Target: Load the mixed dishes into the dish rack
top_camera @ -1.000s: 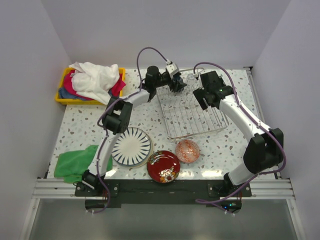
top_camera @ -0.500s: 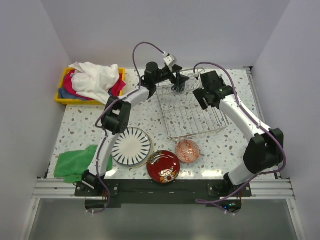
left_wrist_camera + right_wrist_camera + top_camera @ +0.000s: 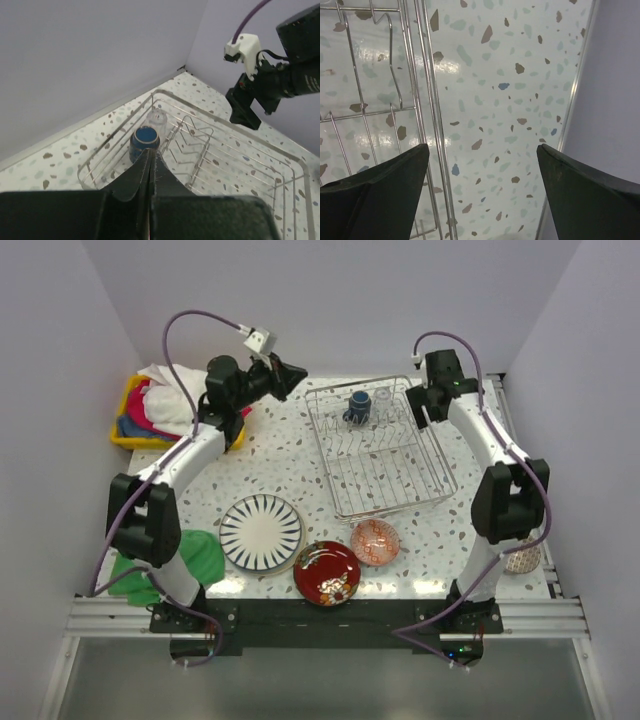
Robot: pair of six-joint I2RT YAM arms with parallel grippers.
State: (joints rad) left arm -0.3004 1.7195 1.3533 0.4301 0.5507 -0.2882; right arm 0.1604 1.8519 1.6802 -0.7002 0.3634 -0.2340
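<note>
Left gripper (image 3: 150, 153): jaws pressed together, holding nothing, raised left of the dish rack (image 3: 390, 475). Right gripper (image 3: 481, 149): jaws spread wide, empty, over the rack's far right rim. Dark blue mug (image 3: 357, 406) and clear glass (image 3: 384, 404) stand side by side at the rack's far end, while the striped plate (image 3: 261, 531), red floral plate (image 3: 327, 572) and orange-red bowl (image 3: 375, 541) lie on the table in front of it.

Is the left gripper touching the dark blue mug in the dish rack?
Apart. The top external view shows the shut left gripper outside the dish rack, to its left, with bare table and rack wire between it and the dark blue mug.
</note>
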